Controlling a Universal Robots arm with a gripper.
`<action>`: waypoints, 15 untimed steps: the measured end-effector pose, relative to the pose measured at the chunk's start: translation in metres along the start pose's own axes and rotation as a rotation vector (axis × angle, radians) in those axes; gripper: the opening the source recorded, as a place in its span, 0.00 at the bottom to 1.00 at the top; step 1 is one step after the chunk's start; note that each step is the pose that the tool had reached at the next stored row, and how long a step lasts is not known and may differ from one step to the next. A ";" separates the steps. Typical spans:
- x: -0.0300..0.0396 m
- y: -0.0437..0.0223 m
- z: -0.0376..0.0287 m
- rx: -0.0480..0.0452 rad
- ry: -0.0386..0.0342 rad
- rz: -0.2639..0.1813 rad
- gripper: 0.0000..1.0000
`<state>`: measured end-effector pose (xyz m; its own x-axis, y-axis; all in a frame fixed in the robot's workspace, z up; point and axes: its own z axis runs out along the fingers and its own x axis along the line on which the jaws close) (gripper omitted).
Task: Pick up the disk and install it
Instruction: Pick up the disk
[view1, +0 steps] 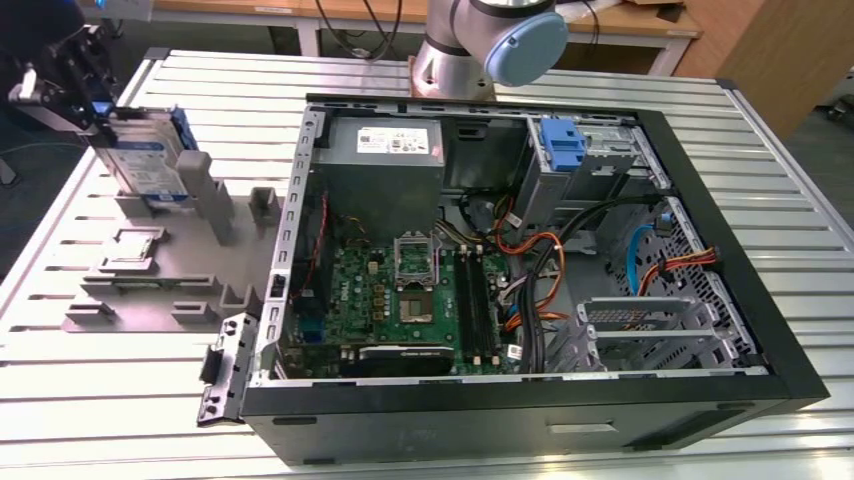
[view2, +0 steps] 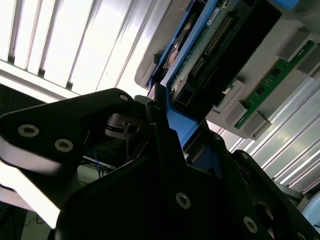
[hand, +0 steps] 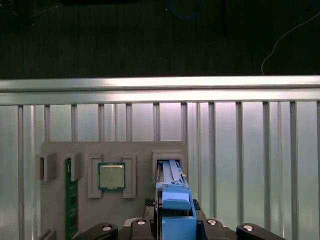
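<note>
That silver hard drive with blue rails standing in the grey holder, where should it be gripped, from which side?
Probably grip the silver hard drive with blue plastic rails by its upper edge, across its thickness, from above: it stands on edge in the grey plastic holder, lower end seated. The black hand sits there.

Open computer case on the slatted table — beside it a grey fixture holding a processor chip.
</note>
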<state>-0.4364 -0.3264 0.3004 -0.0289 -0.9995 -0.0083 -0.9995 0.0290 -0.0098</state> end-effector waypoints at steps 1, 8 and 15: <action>0.0000 0.0000 -0.0005 0.0001 0.0000 0.000 0.37; 0.0000 0.0000 -0.0040 0.0000 0.0000 0.000 0.37; -0.0001 -0.0001 -0.0082 0.0000 0.0001 0.000 0.37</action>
<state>-0.4364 -0.3264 0.3086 -0.0289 -0.9995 -0.0083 -0.9995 0.0290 -0.0098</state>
